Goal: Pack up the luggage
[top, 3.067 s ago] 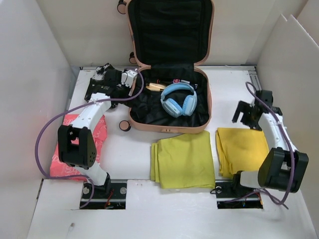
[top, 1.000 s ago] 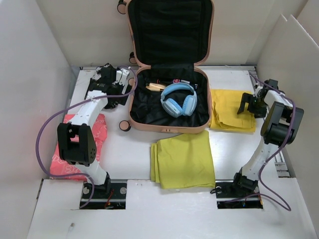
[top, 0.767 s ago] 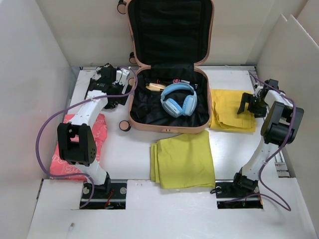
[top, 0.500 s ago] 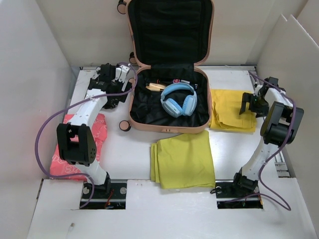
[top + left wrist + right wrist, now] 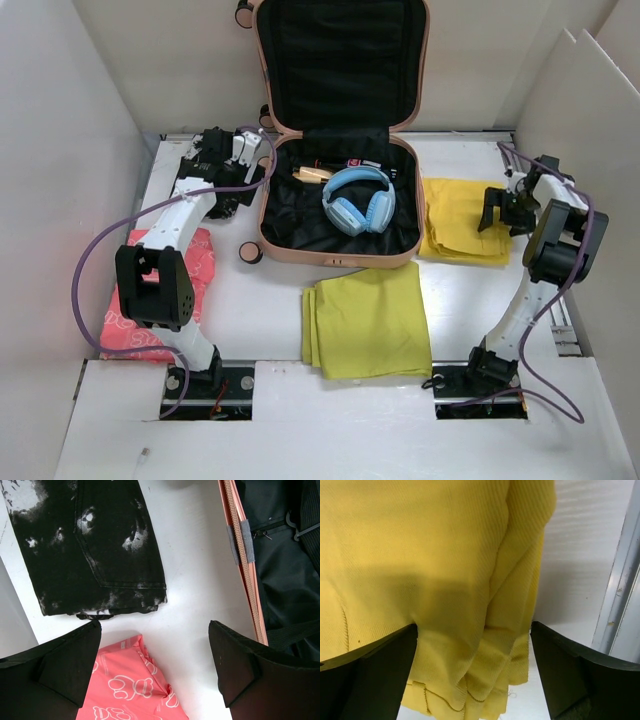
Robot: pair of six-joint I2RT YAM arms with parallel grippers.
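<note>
Luggage point(image 5: 340, 262) open at far edge of worktop point(image 5: 265, 320), betw. L claw point(image 5: 238, 150) & R claw point(image 5: 500, 212), both apart. R yellow cloth point(image 5: 458, 218) moved from near edge to beside it.

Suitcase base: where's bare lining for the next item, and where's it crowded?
Bare lining: the front-left corner of the luggage, between its left wall and the blue headphones, plus a strip along the front wall. Crowded at the back, where a tan item and small things lie.

Reaches far forward with the left arm, left gripper point(image 5: 154, 630) gaping wide, aimed downward, clasping nothing. Stretches the right arm forward likewise, right gripper point(image 5: 474, 630) splayed fully, aimed downward.
</note>
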